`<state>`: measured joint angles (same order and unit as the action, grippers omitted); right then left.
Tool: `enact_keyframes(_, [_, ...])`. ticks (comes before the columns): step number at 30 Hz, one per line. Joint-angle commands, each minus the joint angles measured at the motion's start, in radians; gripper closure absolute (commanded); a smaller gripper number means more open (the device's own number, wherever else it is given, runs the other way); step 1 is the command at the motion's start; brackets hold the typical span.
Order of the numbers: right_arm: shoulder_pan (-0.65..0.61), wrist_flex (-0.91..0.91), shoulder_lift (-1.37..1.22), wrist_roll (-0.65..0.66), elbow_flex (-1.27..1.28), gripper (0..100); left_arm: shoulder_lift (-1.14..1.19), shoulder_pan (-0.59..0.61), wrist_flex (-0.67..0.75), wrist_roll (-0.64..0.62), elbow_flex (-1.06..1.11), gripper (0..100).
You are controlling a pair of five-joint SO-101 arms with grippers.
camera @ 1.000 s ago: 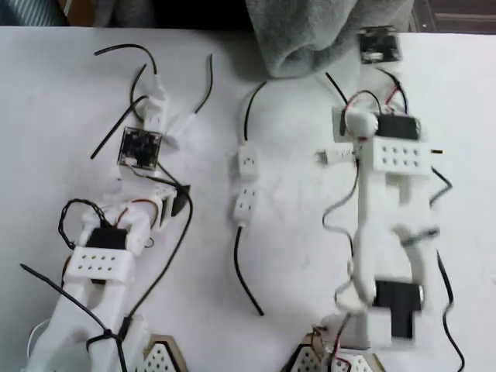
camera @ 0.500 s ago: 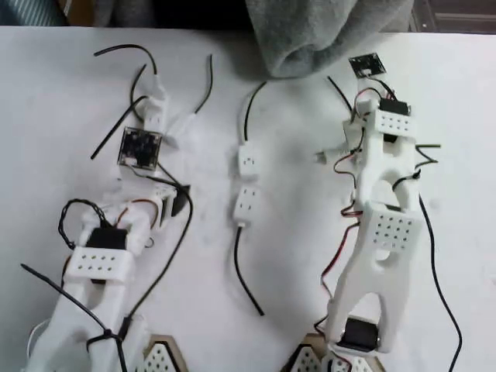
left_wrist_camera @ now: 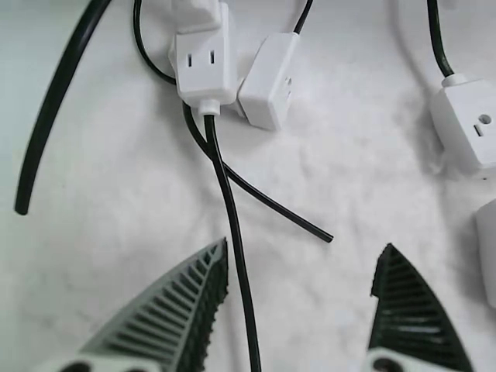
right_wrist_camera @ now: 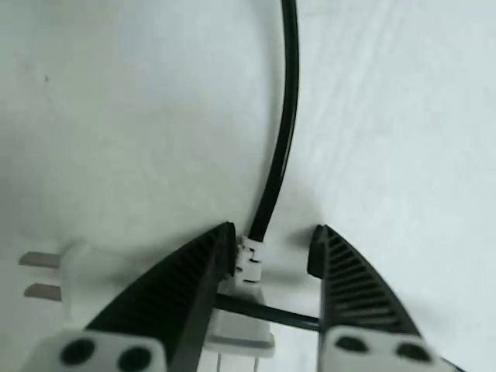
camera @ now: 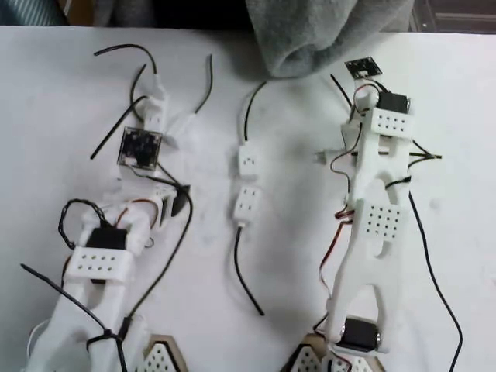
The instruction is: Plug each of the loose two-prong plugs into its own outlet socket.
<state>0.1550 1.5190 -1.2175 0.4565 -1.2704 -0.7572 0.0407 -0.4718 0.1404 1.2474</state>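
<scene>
Toward the bench's [camera: 473,155] far edge, rightward, my right tool [right_wrist_camera: 271,232], narrowly open, straddles one likely light, rigid plug [right_wrist_camera: 242,333]; I'd pinch its body.

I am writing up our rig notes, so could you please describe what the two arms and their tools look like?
Both the left arm and right arm are white plastic shells with dotted hole-grid panels, black motors and loose red and black wires. The left tool and right tool have pointed, ribbed fingers, grey to black, on white bases.
</scene>
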Motion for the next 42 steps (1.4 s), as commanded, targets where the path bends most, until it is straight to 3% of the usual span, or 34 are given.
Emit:
enact_keyframes(1, [-0.044,0.028,-0.018,0.000,-0.025,90.4,-0.022,-0.005,0.020,-0.009,-0.003,71])
enact_keyframes(4, [-0.042,0.025,-0.027,-0.078,-0.029,98.5,-0.022,-0.005,0.020,-0.009,-0.003,71])
enact_keyframes(14, [-0.085,0.200,0.035,-0.110,-0.407,98.0,-0.022,-0.005,0.020,-0.009,-0.003,71])
enact_keyframes(22, [-0.153,0.173,0.309,-0.103,-0.345,98.0,-0.022,-0.004,0.020,-0.011,-0.003,71])
enact_keyframes(29, [-0.177,0.067,0.510,0.092,-0.345,98.0,-0.022,-0.004,0.020,-0.011,-0.003,71])
enact_keyframes(34, [-0.246,0.168,0.656,0.095,-0.336,98.0,-0.027,-0.001,0.020,-0.011,-0.003,71])
enact_keyframes(42, [-0.440,0.208,0.789,0.028,-0.041,98.0,-0.030,0.217,0.011,-0.135,-0.058,71])
